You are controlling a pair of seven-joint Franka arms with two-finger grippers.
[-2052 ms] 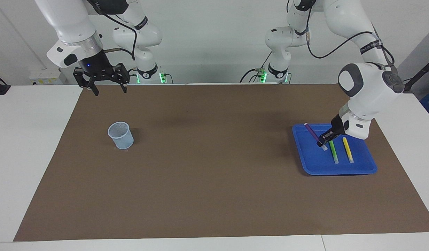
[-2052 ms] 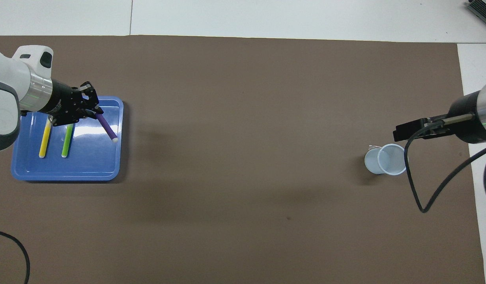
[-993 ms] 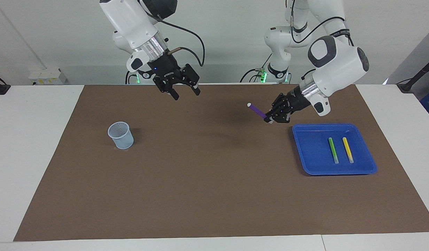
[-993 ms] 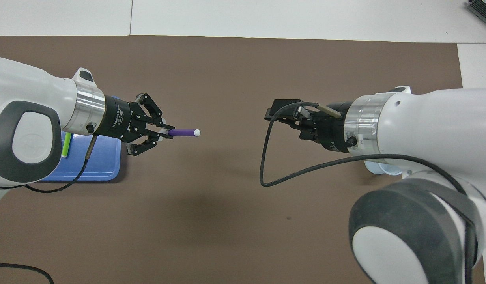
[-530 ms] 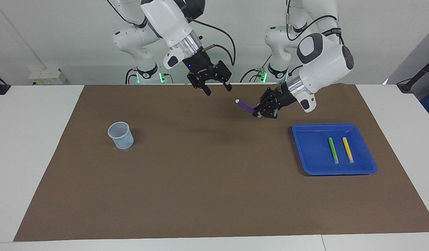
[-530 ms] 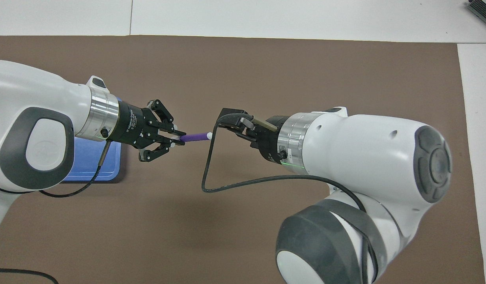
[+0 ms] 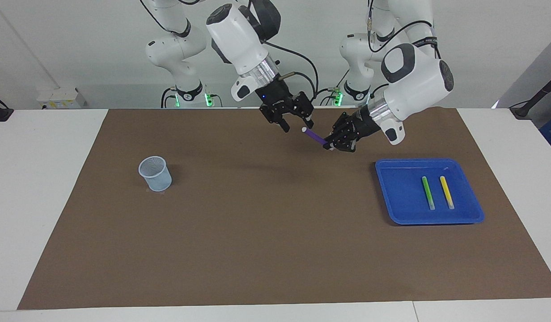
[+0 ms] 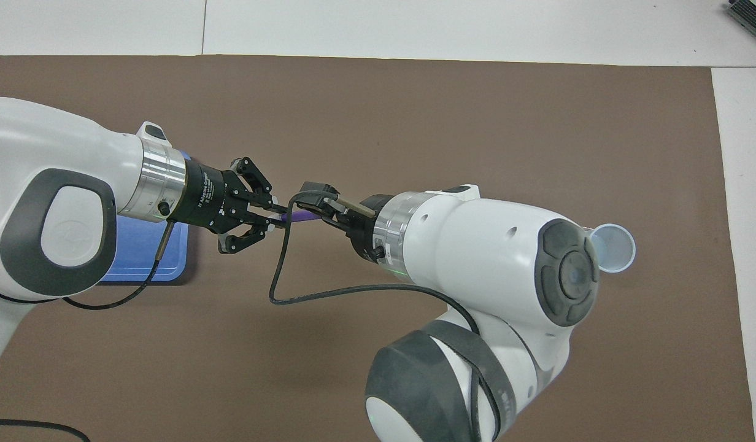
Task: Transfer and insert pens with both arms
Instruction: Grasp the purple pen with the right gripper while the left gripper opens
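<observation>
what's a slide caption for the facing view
Left gripper presents purple pen to open right gripper above the mat.

in the overhead view, blue tray (image 8: 142, 258) mostly hidden, cup (image 8: 612, 247) partly hidden

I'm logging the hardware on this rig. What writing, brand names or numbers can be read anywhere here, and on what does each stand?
"2F Adaptive Gripper": white lettering on the black body of the left gripper, only just legible in the overhead view.
White lettering on the black band around the left arm: too small to read.
No writing shows on the purple pen, the blue tray or the cup.
</observation>
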